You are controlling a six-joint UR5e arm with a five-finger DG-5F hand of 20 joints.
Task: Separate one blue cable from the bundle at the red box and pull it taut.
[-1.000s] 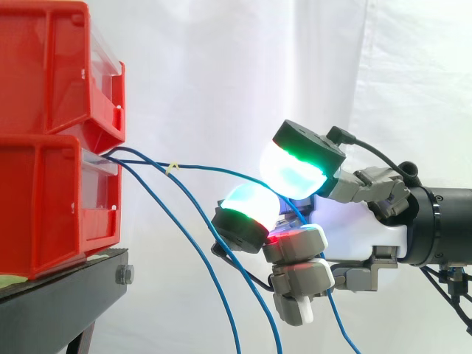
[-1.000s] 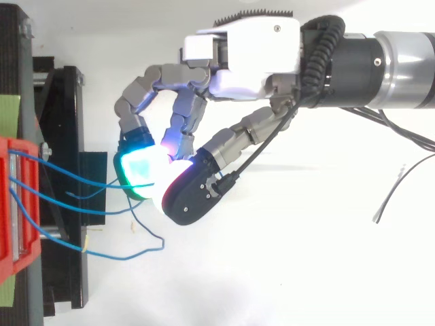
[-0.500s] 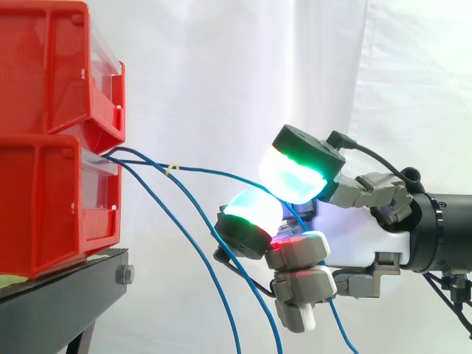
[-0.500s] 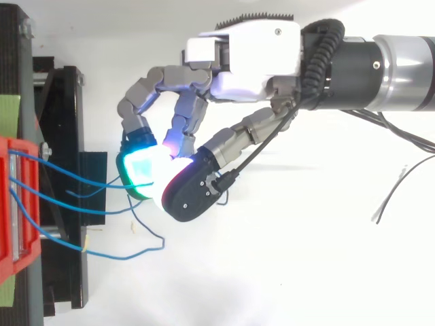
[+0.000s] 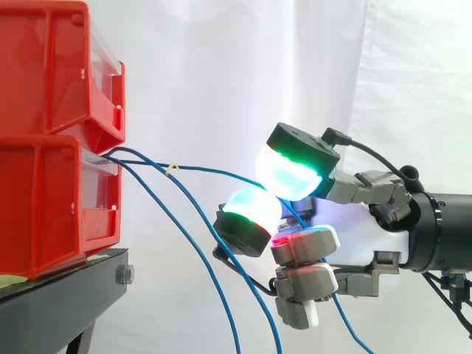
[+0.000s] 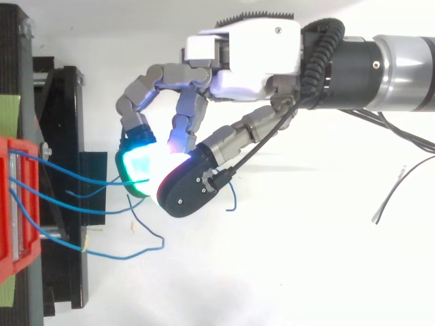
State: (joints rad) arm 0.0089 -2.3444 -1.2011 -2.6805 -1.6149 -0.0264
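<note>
- Hand (image 6: 253, 60) fingers curled, glowing pads (image 5: 289, 174) pinching one blue cable (image 5: 214, 171).
- Held cable runs from lower red bin (image 5: 44, 203) to the pads, bowed, with slack.
- Other blue cables (image 6: 68, 175) hang loose beside black stand (image 5: 63, 295).

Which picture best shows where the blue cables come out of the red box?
The side view: the blue cables leave the lower red box at its front lip. From above they run side by side.
</note>
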